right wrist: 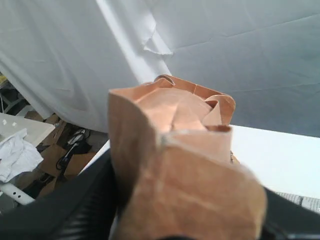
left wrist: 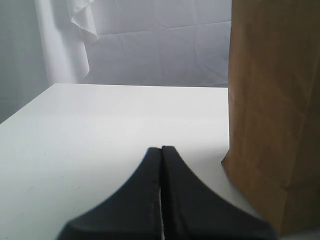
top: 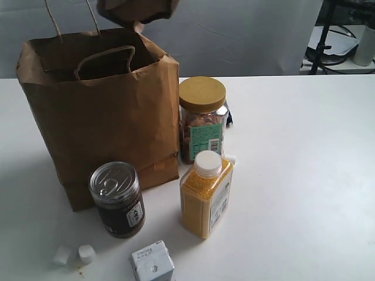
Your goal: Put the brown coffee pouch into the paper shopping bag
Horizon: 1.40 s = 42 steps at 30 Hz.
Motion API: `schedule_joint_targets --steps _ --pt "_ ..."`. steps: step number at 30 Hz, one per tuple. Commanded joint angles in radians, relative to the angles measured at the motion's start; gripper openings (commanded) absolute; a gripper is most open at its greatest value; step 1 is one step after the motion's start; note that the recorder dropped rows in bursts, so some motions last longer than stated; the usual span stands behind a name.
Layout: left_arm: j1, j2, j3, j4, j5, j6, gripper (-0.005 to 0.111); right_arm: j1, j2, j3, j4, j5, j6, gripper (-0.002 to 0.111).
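1. The coffee pouch (top: 137, 10) hangs in the air above the paper bag (top: 99, 111), over its open mouth.
2. The right claw (right wrist: 185, 225) is clamped on the pouch, a dark finger on either side.
3. The left claw (left wrist: 161, 165) is closed on nothing, low over the table (left wrist: 100, 125) beside the bag.
4. The carry looks done. The next move calls for lowering the pouch past the handles (top: 105, 58) and letting go.

The left hand (left wrist: 161, 148) has its two black fingers pressed flat together, tips meeting with no gap, reaching out low over the tabletop (left wrist: 100, 125). The right hand (right wrist: 185, 220) has its black fingers (right wrist: 75, 210) set either side of the brown coffee pouch (right wrist: 170, 150), clamped on it.
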<state>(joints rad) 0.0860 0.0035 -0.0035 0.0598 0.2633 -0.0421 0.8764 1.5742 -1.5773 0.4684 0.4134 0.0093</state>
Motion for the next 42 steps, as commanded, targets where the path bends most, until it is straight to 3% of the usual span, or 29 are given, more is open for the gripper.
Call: schedule_joint_targets --steps 1,13,20,23,26,28,31,33,42 --pt "0.004 -0.003 0.004 0.004 -0.004 -0.003 0.0 0.012 0.119 -0.108 0.018 -0.033 -0.016 0.0" --pt "0.004 -0.003 0.004 0.004 -0.004 -0.003 0.0 0.012 0.348 -0.199 0.059 0.004 -0.035 0.0" --pt "0.004 -0.003 0.004 0.004 -0.004 -0.003 0.0 0.012 0.35 -0.199 0.104 -0.012 -0.041 0.052" --pt "0.004 -0.003 0.004 0.004 -0.004 -0.003 0.0 0.012 0.35 -0.199 0.122 -0.014 -0.043 0.056" --pt "0.004 -0.003 0.004 0.004 -0.004 -0.003 0.0 0.012 0.347 -0.204 0.15 -0.01 -0.043 0.056" --pt "0.004 -0.003 0.004 0.004 -0.004 -0.003 0.0 0.012 0.328 -0.204 0.171 -0.01 -0.043 0.049" --pt "0.004 -0.003 0.004 0.004 -0.004 -0.003 0.0 0.012 0.271 -0.204 0.169 0.001 -0.065 0.023" --pt "0.004 -0.003 0.004 0.004 -0.004 -0.003 0.0 0.012 0.223 -0.204 0.131 0.017 -0.124 0.0" --pt "0.004 -0.003 0.004 0.004 -0.004 -0.003 0.0 0.012 0.09 -0.193 -0.245 0.23 -0.047 0.0"
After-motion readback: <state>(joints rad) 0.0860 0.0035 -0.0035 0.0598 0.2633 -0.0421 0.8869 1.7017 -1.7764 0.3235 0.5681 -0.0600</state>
